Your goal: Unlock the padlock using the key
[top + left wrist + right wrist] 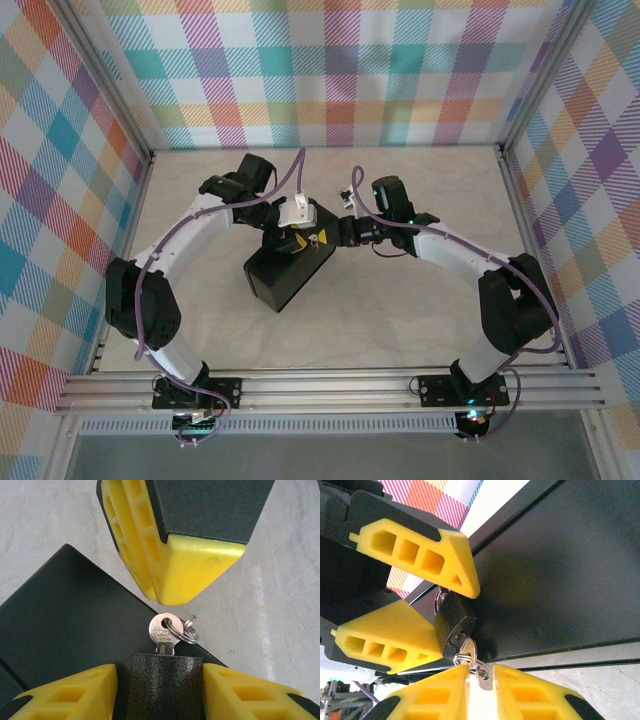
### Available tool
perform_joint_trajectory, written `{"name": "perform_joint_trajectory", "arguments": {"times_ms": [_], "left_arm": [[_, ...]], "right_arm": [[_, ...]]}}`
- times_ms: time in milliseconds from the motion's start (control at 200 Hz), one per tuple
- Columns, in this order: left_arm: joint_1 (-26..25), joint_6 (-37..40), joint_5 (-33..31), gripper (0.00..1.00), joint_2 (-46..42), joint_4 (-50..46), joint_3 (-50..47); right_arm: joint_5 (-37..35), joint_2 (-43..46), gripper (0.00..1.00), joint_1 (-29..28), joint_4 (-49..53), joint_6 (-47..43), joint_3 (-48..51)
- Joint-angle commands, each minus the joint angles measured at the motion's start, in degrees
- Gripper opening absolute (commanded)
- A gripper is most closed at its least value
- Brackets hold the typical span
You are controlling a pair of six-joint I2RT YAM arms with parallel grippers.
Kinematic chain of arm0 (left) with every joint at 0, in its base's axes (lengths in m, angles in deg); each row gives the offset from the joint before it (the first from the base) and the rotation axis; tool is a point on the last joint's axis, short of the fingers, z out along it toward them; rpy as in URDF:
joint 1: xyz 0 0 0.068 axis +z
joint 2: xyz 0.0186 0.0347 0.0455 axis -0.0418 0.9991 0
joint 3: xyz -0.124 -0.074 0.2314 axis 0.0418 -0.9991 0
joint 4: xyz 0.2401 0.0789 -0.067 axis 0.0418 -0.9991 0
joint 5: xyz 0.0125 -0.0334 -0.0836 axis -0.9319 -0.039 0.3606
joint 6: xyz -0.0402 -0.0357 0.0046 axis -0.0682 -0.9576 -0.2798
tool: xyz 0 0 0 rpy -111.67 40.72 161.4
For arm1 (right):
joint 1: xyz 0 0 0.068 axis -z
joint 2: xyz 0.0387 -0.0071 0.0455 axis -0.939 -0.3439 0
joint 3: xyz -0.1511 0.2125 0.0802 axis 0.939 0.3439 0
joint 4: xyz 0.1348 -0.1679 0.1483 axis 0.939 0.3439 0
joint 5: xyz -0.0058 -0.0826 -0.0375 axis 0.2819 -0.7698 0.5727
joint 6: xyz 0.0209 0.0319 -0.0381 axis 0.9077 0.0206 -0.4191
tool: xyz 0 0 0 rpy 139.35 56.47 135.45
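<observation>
The dark grey padlock sits between my left gripper's yellow fingers, which are shut on its body over the black box. The silvery key is pushed into its keyhole, with small rings through the key's head. In the right wrist view the padlock shows its shackle at the top and the key at its lower end. My right gripper is just past the key, its jaws a narrow gap apart. A silvery tab on the ring lies in that gap against one finger. From above, both grippers meet at the padlock.
The black box lies mid-table at an angle, under both grippers. Pale tabletop lies around it. Plaid walls enclose the back and sides, and an aluminium rail runs along the near edge.
</observation>
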Motion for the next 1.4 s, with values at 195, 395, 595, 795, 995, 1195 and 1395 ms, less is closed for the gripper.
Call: {"name": "perform_joint_trajectory", "arguments": {"times_ms": [195,395,595,795,995,1195,1395], "left_arm": [[0.79,0.86,-1.41,0.46,0.67,-0.34,-0.83],[0.79,-0.01,-1.11,0.46,0.53,0.11,-0.74],[0.79,-0.25,-0.84,0.45,0.52,-0.16,-0.8],[0.79,-0.55,0.52,0.42,0.45,-0.43,-0.59],[0.79,-1.4,0.23,0.41,0.03,0.23,-1.01],[2.15,-3.18,1.78,0.5,-3.01,1.55,-1.12],[3.58,-1.75,1.35,0.53,-4.03,-2.45,-0.1]], "right_arm": [[1.47,-0.74,0.18,-1.0,-5.98,3.22,1.3],[1.73,-0.89,0.16,-1.68,-5.0,2.69,1.11],[1.91,-1.18,0.12,-2.3,-6.54,3.68,1.2],[2.99,-2.4,0.08,-3.57,-9.18,6.31,-0.03],[2.41,-1.74,0.09,-4.26,-7.1,5.58,-0.93],[-0.22,0.12,0.09,-3.08,-3.02,3.59,-0.26],[-0.77,0.53,0.09,-2.06,-2.34,3.23,0.32]]}}
